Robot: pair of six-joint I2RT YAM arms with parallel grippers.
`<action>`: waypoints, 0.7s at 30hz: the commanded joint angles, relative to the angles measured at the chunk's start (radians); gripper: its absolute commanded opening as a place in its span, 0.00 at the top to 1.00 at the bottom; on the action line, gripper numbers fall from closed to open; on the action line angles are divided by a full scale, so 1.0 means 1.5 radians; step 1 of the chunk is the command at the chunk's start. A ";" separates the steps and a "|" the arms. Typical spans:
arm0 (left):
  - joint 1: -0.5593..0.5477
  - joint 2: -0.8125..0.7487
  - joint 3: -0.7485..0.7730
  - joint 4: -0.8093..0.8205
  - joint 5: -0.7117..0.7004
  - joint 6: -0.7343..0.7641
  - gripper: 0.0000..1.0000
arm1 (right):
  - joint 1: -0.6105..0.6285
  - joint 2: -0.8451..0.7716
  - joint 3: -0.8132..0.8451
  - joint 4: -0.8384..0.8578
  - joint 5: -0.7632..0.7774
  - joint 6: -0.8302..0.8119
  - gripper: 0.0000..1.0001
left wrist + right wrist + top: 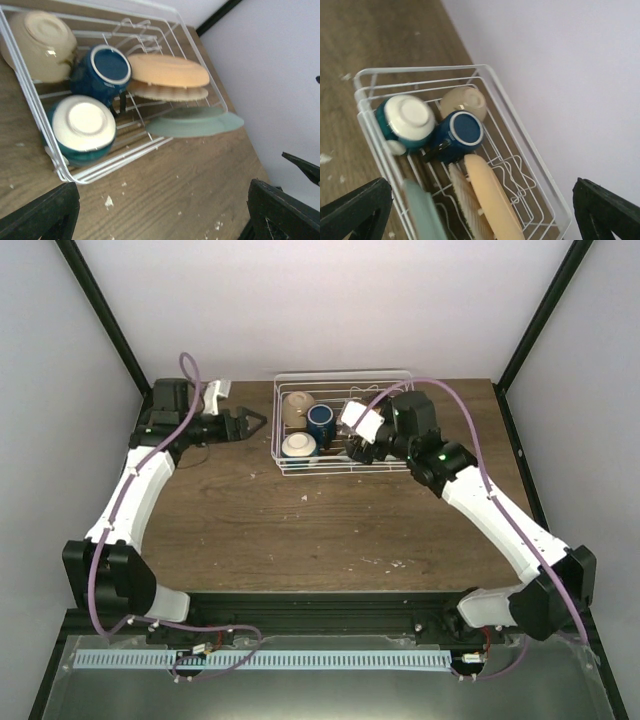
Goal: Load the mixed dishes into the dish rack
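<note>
dishes sit in the rack, both grippers empty

a white wire rectangular dish rack (342, 377) stands at the far side of a dark wood-grain table (300, 520). in its left half, three pieces are packed close together: a cream bowl (42, 45) at the far corner, a white bowl with a blue outside (85, 127) at the near corner, both with their bases turned toward the cameras, and a dark blue mug (102, 70) just beside them. in the right half, an orange-yellow plate (167, 70) and a pale green plate (195, 122) stand on edge among the prongs. between them is a tan woven-patterned disc (170, 91); i cannot tell whether it is a separate plate.

the left gripper (255, 423) hovers over the table near the rack's left end, fingers spread wide and holding nothing. the right gripper (480, 210) hangs above the plates, also spread wide and holding nothing. pale crumbs (107, 201) dot the wood.
</note>
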State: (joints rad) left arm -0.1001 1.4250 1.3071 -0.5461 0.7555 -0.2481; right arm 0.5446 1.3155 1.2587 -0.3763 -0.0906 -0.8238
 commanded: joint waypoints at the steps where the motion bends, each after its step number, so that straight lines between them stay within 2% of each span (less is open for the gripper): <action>1: 0.056 0.025 0.061 0.000 -0.018 -0.023 0.07 | -0.065 0.041 0.028 0.113 0.021 0.181 0.00; 5: 0.149 0.067 0.101 0.013 0.020 -0.067 0.08 | -0.188 0.093 0.057 0.172 0.026 0.298 0.00; 8: 0.207 0.086 0.105 0.058 0.032 -0.109 0.09 | -0.300 0.130 0.081 0.173 0.027 0.393 0.00; 11: 0.245 0.086 0.080 0.123 0.030 -0.139 0.09 | -0.400 0.160 0.095 0.152 0.019 0.469 0.00; 14: 0.259 0.088 0.071 0.139 -0.001 -0.123 0.08 | -0.485 0.178 0.083 0.132 -0.011 0.535 0.00; 17: 0.259 0.085 0.058 0.139 -0.048 -0.096 0.08 | -0.537 0.178 0.039 0.135 -0.025 0.565 0.00; 21: 0.259 0.077 0.012 0.148 -0.110 -0.068 0.08 | -0.542 0.170 -0.036 0.152 -0.009 0.569 0.00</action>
State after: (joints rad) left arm 0.2874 1.5589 1.3849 -0.3592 0.6868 -0.3988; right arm -0.2779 1.5864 1.2888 -0.1570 -0.0860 -0.0433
